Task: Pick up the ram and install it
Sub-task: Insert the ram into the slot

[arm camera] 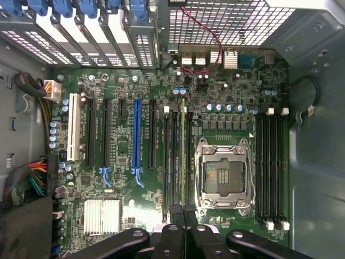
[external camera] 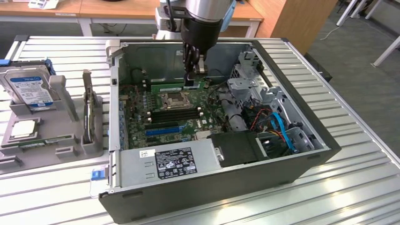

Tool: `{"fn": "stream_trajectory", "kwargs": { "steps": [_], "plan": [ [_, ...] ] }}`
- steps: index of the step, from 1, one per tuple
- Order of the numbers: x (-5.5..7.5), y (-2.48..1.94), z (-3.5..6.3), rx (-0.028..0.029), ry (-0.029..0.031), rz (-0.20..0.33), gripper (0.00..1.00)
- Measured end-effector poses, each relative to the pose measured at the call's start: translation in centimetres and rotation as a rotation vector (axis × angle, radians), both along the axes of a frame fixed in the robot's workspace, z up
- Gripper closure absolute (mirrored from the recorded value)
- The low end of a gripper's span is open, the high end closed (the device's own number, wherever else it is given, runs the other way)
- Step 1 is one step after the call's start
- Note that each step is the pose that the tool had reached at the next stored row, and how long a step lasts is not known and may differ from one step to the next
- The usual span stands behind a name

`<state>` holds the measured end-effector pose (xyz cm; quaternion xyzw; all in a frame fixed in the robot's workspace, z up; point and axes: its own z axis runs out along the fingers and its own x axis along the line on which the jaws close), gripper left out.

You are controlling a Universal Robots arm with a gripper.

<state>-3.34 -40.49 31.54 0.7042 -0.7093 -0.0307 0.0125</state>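
Note:
The ram is a thin green stick seen edge-on, standing in a long black slot beside the CPU socket on the motherboard. In the exterior view the ram lies along the far side of the socket, inside the open computer case. My gripper reaches straight down into the case at the ram's end nearer the exterior view's right. In the wrist view my gripper has its two black fingers closed together, with the ram's end running in between them.
A power supply fills the case's near corner, and a drive cage with cables sits at the exterior view's right. A blue expansion slot lies beside more black slots. Outside, a grey fixture holds a hard drive.

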Motion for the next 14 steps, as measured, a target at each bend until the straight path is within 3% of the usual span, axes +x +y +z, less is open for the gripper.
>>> {"fn": "stream_trajectory", "kwargs": {
  "steps": [14],
  "plan": [
    [0.0, 0.0, -0.45, -0.0001, 0.0, 0.0, 0.89]
  ]
}}
